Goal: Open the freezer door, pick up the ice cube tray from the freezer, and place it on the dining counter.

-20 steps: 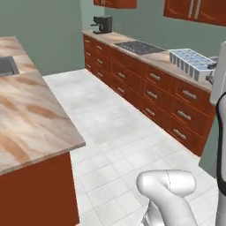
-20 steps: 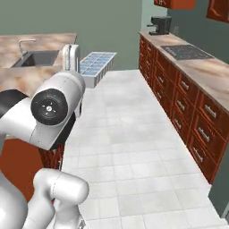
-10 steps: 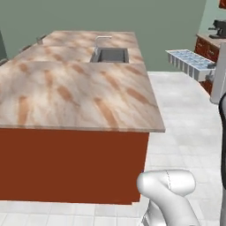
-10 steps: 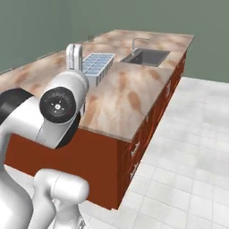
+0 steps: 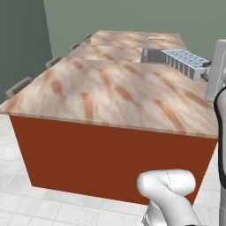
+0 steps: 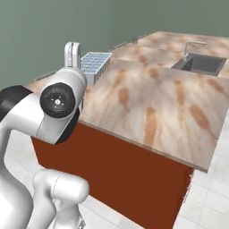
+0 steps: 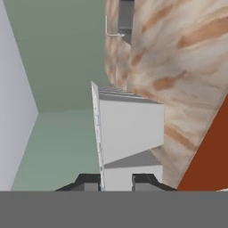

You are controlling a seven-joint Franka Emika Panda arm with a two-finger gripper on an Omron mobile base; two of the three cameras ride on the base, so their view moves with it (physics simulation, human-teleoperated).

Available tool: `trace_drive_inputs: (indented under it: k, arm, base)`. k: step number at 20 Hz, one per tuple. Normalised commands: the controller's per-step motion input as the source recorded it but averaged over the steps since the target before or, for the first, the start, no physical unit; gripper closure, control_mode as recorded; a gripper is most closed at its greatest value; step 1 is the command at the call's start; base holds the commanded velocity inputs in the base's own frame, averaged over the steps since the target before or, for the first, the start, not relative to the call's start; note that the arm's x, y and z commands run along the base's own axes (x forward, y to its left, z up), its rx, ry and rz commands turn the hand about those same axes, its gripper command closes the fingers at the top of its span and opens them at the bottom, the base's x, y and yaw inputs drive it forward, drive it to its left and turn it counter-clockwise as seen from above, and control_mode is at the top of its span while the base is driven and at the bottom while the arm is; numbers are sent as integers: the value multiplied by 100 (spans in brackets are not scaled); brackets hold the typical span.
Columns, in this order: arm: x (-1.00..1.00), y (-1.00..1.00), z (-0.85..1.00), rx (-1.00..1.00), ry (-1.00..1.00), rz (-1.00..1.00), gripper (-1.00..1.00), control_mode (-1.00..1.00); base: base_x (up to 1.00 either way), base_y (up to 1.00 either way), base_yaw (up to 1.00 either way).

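Ice cube tray [image 7: 129, 133] clamped in gripper [image 7: 116, 182] (nearly closed), above dining counter [image 5: 110, 97] edge.

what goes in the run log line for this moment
phase: carry | tool: shut on ice cube tray | tray: held above dining counter | sink: far end

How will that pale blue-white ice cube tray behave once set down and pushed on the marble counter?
The pale blue-white rectangular ice cube tray, clamped at one end in the jaws, sticks out straight without sagging, so it is probably stiff. Its flat, broad base suggests it should slide rather than tip. The tan-pink marble dining counter looks smooth, so expect easy skidding.
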Motion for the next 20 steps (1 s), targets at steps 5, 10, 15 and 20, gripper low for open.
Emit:
trace_drive_inputs:
  k: [5, 10, 15, 20]
  arm:
    - [0, 0, 0, 0, 0, 0, 100, 100]
    - [0, 0, 0, 0, 0, 0, 100, 100]
    - [0, 0, 0, 0, 0, 0, 100, 100]
    - [0, 0, 0, 0, 0, 0, 100, 100]
  base:
    - [73, 100, 10]
    - [94, 100, 1]
    - [76, 100, -13]
    - [36, 100, -30]
